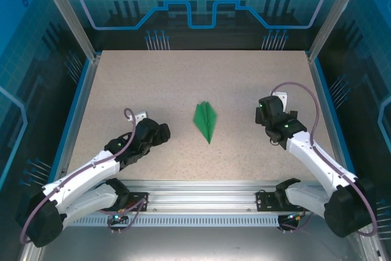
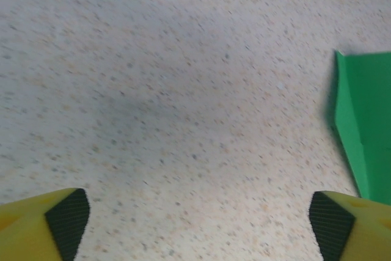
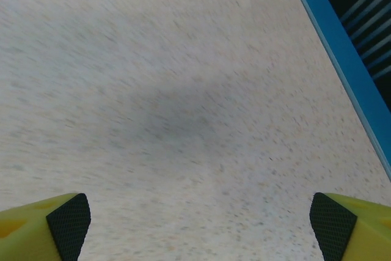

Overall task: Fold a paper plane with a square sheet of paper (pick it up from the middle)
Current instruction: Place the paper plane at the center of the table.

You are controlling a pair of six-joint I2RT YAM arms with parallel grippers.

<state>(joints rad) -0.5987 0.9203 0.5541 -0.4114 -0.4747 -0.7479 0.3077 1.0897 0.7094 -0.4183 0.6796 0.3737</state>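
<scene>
And there it is: the paper plane (image 1: 206, 120) lies flat on the desk (image 1: 153, 84), about midway between the left and right edges and a touch nearer the near edge than the far one. It reads as a narrow green dart with a ridge down the centre, its sharp nose pointing toward the near edge and its wider tail toward the far edge. No loose flaps or unfolded corners show from above, so the folding looks finished to me.

The left claw (image 1: 160, 132) sits low over the desk on the plane's left, apart from it. In the left wrist view its fingertips (image 2: 67, 215) stand wide apart with bare desk between them, and the plane's green edge (image 2: 366, 126) shows just beyond the right-hand tip, not between the tips.

On the other side, the right claw (image 1: 267, 109) hangs toward the right edge, well apart from the plane. Its own camera shows the tips (image 3: 333, 218) spread wide over speckled desk, nothing held, with the blue rim (image 3: 342, 59) running past at the right.

My call: we're at the very end. The plane is made and set down and both claws are empty. At most the arms need to park, and I can't judge how crisp the creases are from here.
</scene>
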